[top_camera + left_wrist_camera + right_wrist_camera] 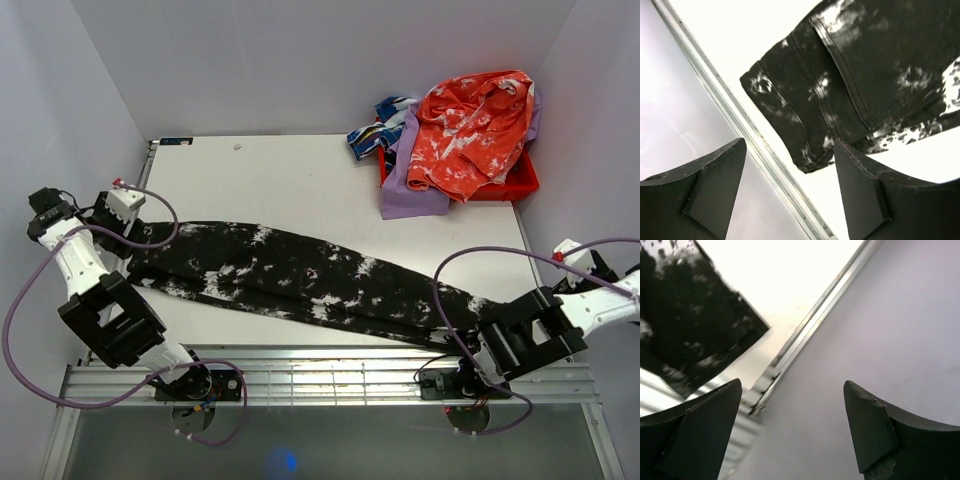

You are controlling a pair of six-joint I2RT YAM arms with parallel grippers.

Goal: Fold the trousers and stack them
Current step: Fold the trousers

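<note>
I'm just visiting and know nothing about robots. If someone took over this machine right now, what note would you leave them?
Left gripper: open, empty, hovering over the left end of the trousers.
Right gripper: open, empty, beside their right end, near the edge of the table.
Trousers: stretched flat along the table's near side, touching neither gripper.
Done: laid out as one long strip, legs seemingly together.
Left: fold them across their length, then stack them.
</note>
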